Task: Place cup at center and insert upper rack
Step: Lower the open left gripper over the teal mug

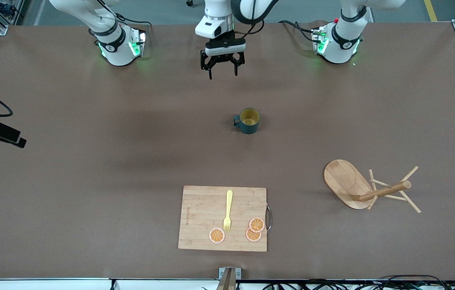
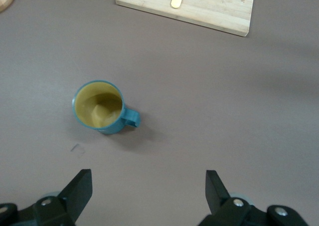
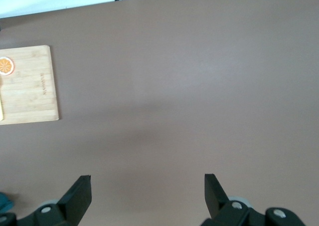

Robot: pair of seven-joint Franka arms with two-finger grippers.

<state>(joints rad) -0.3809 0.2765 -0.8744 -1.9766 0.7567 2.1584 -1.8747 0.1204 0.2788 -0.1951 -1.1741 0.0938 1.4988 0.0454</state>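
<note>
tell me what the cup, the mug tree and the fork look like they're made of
Cup: probably glazed ceramic, though enamel or plastic is possible; smooth dark teal outside, mustard-yellow inside.
Mug tree, lying on its side: light unpainted wood with visible grain on its oval base, matte finish.
Fork on the cutting board: uniform pale yellow with no metallic shine, so likely plastic or bamboo.

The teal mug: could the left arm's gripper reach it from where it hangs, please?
Probably yes: the left gripper is open above bare table, and nothing stands between it and the upright teal mug.
</note>
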